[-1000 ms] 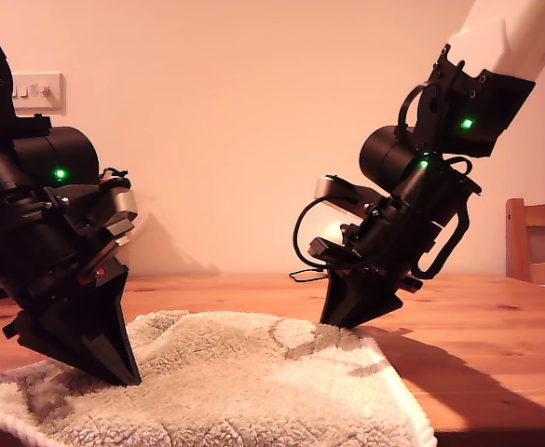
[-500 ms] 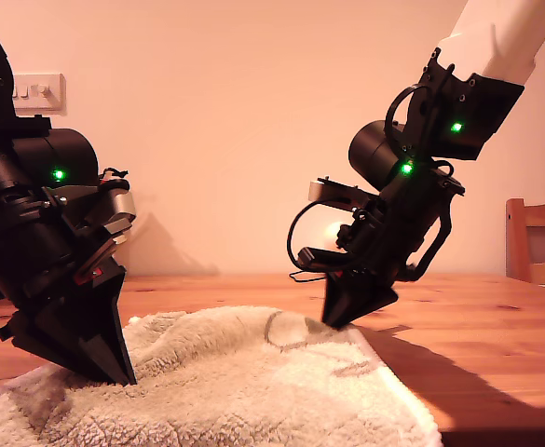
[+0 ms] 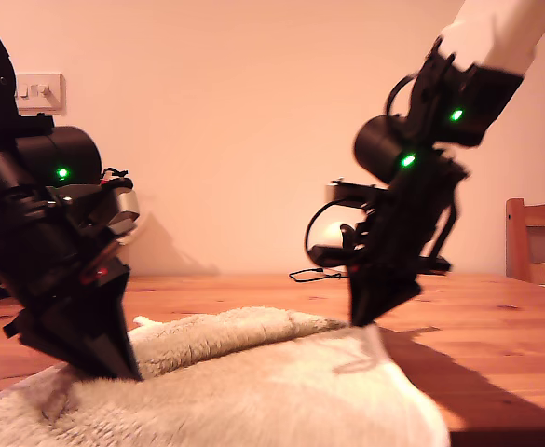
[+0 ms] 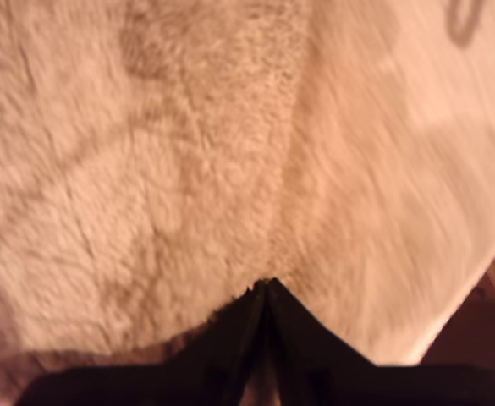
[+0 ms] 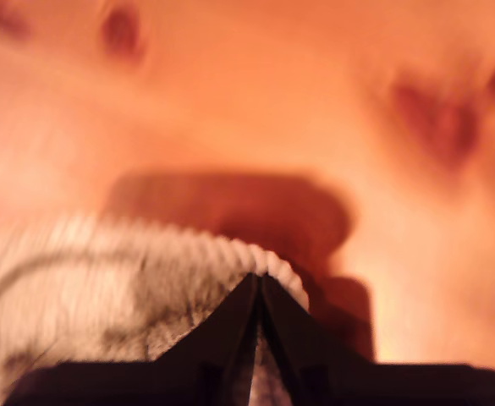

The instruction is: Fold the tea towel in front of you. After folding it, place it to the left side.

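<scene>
The tea towel [image 3: 253, 391], a cream fluffy cloth, lies across the wooden table [image 3: 496, 317] at the front of the exterior view. My first gripper [image 3: 128, 372] at the exterior view's left is shut on a pinch of the towel's pile. In its wrist view the black jaws meet at the gripper tip [image 4: 264, 283], with towel [image 4: 145, 169] all around. My second gripper [image 3: 365, 321] at the exterior view's right is shut on the towel's far corner. Its wrist view shows the gripper tip [image 5: 257, 277] closed on the corded hem [image 5: 230, 249], with bare table [image 5: 315, 101] beyond. Both wrist views are blurred.
A wooden chair [image 3: 533, 237] stands at the exterior view's right edge. A thin dark cable [image 3: 314, 275] lies on the table behind the towel. A light switch [image 3: 37, 91] is on the wall at the exterior view's left. The table edge [image 4: 492, 338] shows past the towel.
My second gripper has swung more upright and shifted to the exterior view's right, pulling the towel's far corner. The towel's back edge has risen into a ridge between the grippers. My first gripper has barely moved.
</scene>
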